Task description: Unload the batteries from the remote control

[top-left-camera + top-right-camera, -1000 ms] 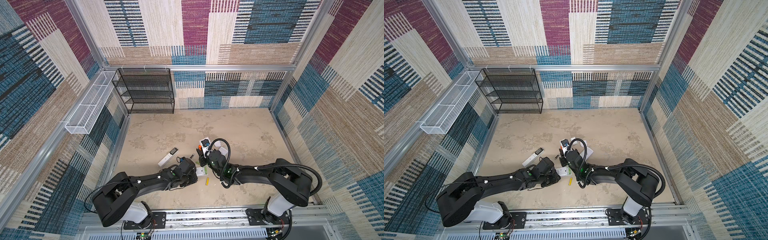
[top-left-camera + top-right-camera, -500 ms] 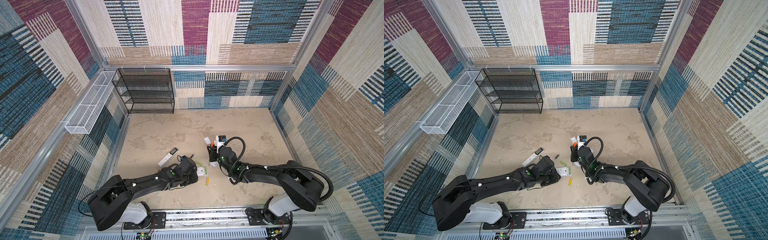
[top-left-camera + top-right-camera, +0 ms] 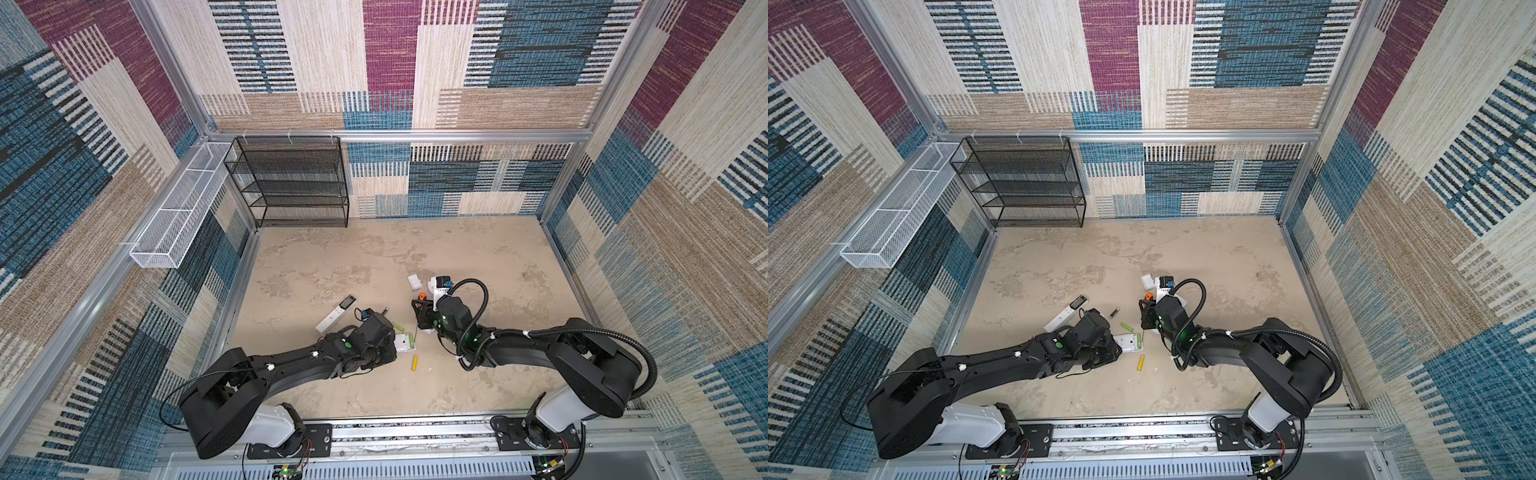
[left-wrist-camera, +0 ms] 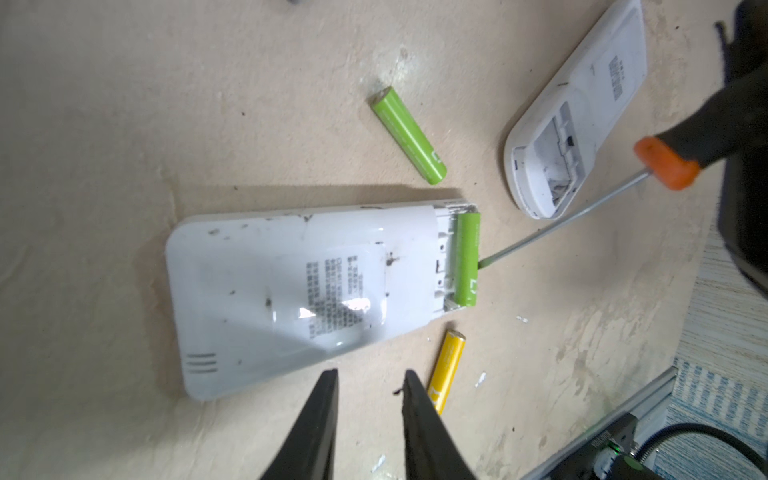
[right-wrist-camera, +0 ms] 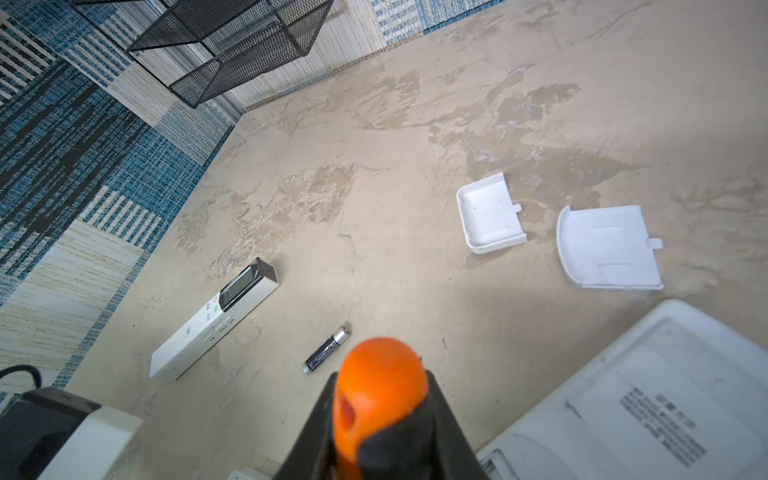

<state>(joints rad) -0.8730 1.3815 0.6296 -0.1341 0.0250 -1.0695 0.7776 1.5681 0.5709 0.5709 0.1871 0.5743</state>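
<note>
Batteries (image 4: 409, 135): smooth glossy cylinders; remote (image 4: 257, 299) scuffed white plastic slab.

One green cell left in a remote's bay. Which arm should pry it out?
Right. The right gripper holds the screwdriver, its tip against the green battery in the remote; the left gripper hangs open and empty.

3 remotes (image 4: 291, 291); 2 battery covers (image 5: 490, 214); 2 green batteries (image 4: 409, 135), 1 yellow battery (image 4: 446, 365), 1 black battery (image 5: 326, 351); 1 screwdriver (image 4: 665, 164).
</note>
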